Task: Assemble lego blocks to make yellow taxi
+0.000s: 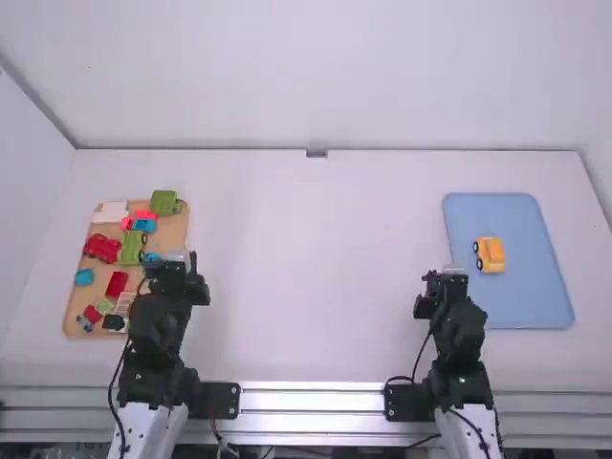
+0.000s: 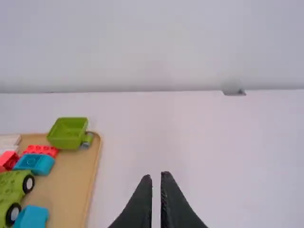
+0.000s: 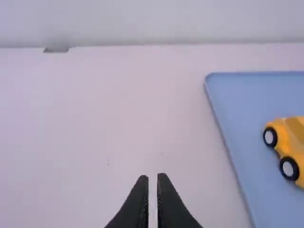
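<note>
In the high view, the left arm covers part of the tan tray. One little blue toy bit there is too small to make out. The low ends of both arms get cut off. In the left wrist view, the edge chops off the tray, a green block with wheels and a blue block. In the right wrist view, it chops off the yellow car and the blue tray.
</note>
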`<move>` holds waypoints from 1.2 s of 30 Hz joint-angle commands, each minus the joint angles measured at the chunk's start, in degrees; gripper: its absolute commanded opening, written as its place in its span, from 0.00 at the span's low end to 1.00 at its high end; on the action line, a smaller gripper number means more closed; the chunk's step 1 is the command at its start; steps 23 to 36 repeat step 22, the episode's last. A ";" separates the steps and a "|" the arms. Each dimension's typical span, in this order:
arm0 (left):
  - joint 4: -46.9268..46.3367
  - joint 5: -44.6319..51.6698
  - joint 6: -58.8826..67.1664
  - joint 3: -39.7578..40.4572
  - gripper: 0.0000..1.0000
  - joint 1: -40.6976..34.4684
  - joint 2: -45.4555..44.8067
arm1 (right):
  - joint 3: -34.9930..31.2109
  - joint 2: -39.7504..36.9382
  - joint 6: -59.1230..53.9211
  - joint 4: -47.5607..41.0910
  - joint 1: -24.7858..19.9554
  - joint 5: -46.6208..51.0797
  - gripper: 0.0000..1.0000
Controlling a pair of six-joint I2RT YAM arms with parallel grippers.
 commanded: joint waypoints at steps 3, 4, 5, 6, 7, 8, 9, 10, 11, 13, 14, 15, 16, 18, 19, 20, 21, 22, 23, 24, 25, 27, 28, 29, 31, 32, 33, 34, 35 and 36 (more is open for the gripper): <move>0.32 0.60 0.01 -3.53 0.00 0.10 -3.92 | -0.62 -3.58 0.51 -0.30 -0.10 0.05 0.00; 0.32 0.60 0.01 -4.58 0.00 0.10 -4.98 | -0.62 -4.61 0.51 -0.30 -0.10 0.05 0.00; 0.32 0.60 0.01 -5.40 0.00 0.10 -5.79 | -0.62 -5.42 0.51 -0.30 -0.10 0.05 0.00; 0.32 0.60 0.01 -6.19 0.00 0.10 -6.58 | -0.62 -6.21 0.51 -0.30 -0.10 0.05 0.00; 0.32 0.60 0.01 -6.57 0.00 0.10 -6.96 | -0.62 -6.59 0.51 -0.30 -0.10 0.05 0.00; 0.32 0.60 0.01 -7.50 0.00 0.10 -7.90 | -0.62 -7.53 0.51 -0.30 -0.10 0.05 0.00; 0.32 0.60 0.01 -8.23 0.00 0.10 -8.62 | -0.62 -8.27 0.51 -0.30 -0.10 0.05 0.00; 0.32 0.60 0.01 -8.93 0.00 0.10 -9.32 | -0.62 -8.98 0.51 -0.30 -0.10 0.05 0.00; 0.32 0.60 0.01 -9.27 0.00 0.10 -9.66 | -0.62 -9.33 0.51 -0.30 -0.10 0.05 0.00; 0.32 0.60 0.01 -9.34 0.00 0.10 -11.31 | -0.62 -11.02 0.51 -0.30 -0.10 0.05 0.00; 0.32 0.60 0.01 -9.34 0.00 0.10 -11.78 | -0.62 -11.51 0.51 -0.30 -0.10 0.05 0.00; 0.32 0.60 0.01 -9.34 0.00 0.10 -12.56 | -0.62 -12.30 0.51 -0.30 -0.10 0.05 0.00; 0.32 0.60 0.01 -9.34 0.00 0.10 -12.71 | -0.62 -12.46 0.51 -0.30 -0.10 0.05 0.00; 0.32 0.60 0.01 -9.34 0.00 0.10 -13.82 | -0.62 -13.95 0.51 -0.30 -0.10 0.05 0.00; 0.32 0.60 0.01 -9.34 0.00 0.10 -13.82 | -0.62 -14.15 0.51 -0.30 -0.10 0.05 0.00; 0.32 0.60 0.01 -9.34 0.00 0.10 -13.82 | -0.62 -14.15 0.51 -0.30 -0.10 0.05 0.00; 0.32 0.60 0.01 -9.34 0.00 0.10 -13.82 | -0.62 -14.15 0.51 -0.30 -0.10 0.05 0.00; 0.32 0.60 0.01 -9.34 0.00 0.10 -13.82 | -0.62 -14.15 0.51 -0.30 -0.10 0.05 0.00; 0.32 0.60 0.01 -9.34 0.00 0.10 -13.82 | -0.62 -14.15 0.51 -0.30 -0.10 0.05 0.00; 0.32 0.60 0.01 -9.34 0.00 0.10 -13.82 | -0.62 -14.15 0.51 -0.30 -0.10 0.05 0.00; 0.32 0.60 0.01 -9.34 0.00 0.10 -13.82 | -0.62 -14.15 0.51 -0.30 -0.10 0.05 0.00; 0.32 0.60 0.01 -9.34 0.00 0.10 -13.82 | -0.62 -14.15 0.51 -0.30 -0.10 0.05 0.00; 0.32 0.60 0.01 -9.34 0.00 0.10 -13.82 | -0.62 -14.15 0.51 -0.30 -0.10 0.05 0.00; 0.32 0.60 0.01 -9.34 0.00 0.10 -13.82 | -0.62 -14.15 0.51 -0.30 -0.10 0.05 0.00; 0.32 0.60 0.01 -9.34 0.00 0.10 -13.82 | -0.62 -14.15 0.51 -0.30 -0.10 0.05 0.00; 0.32 0.60 0.01 -9.34 0.00 0.10 -13.82 | -0.62 -14.15 0.51 -0.30 -0.10 0.05 0.00; 0.32 0.60 0.01 -9.34 0.00 0.10 -13.82 | -0.62 -14.15 0.51 -0.30 -0.10 0.05 0.00; 0.32 0.60 0.01 -9.34 0.00 0.10 -13.82 | -0.62 -14.15 0.51 -0.30 -0.10 0.05 0.00; 0.32 0.60 0.01 -9.34 0.00 0.10 -13.82 | -0.62 -14.15 0.51 -0.30 -0.10 0.05 0.00; 0.32 0.60 0.01 -9.34 0.00 0.10 -13.82 | -0.62 -14.15 0.51 -0.30 -0.10 0.05 0.00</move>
